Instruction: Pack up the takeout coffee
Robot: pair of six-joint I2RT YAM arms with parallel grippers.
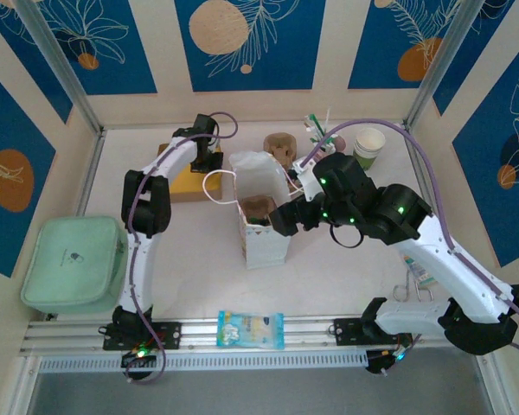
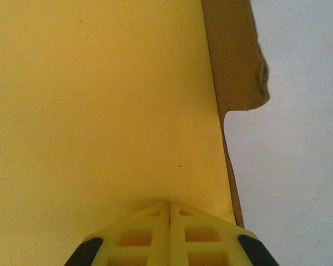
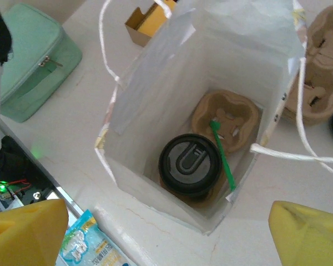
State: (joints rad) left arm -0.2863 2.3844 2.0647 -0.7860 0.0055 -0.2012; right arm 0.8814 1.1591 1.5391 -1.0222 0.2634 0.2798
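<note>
Left arm [image 1: 147, 203] reaches way out to the back of the table with its wrist tipped down. Its jaws are closed tight, and the two yellow fingers [image 2: 150, 238] meet flush. Right arm [image 1: 441, 251] bends in from the near right toward the middle, wrist aimed downward. Its jaws are spread wide, yellow fingertips [image 3: 28, 233] well apart.

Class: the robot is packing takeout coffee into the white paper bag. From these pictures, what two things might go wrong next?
1. The open right gripper hovers over the mouth of the white paper bag, close to its white cord handle; pulling away may snag it and tip the bag.
2. The shut left gripper is at the yellow cardboard box, away from the bag, so no gripper steadies the black-lidded cup inside.
</note>
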